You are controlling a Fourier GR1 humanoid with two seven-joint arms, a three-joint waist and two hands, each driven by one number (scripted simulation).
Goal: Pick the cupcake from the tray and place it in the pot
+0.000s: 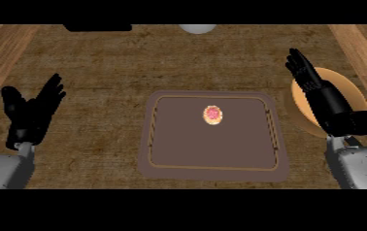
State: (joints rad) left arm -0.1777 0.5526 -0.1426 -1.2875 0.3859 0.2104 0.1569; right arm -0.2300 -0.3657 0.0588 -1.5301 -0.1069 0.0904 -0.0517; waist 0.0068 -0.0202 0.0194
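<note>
The left hand (32, 111) rests at the left edge of the bench (108, 65), fingers straight and up, holding nothing. In the middle lies a brown tray (147, 142), and the cupcake (213, 114) sits on it, a little above its centre, touched by neither hand. At the right, the right hand (320, 96) shows over the orange pot (342, 82), fingers straight and spread, empty. At the far edge sit a black thing (97, 27) and a white round thing (197, 28).
</note>
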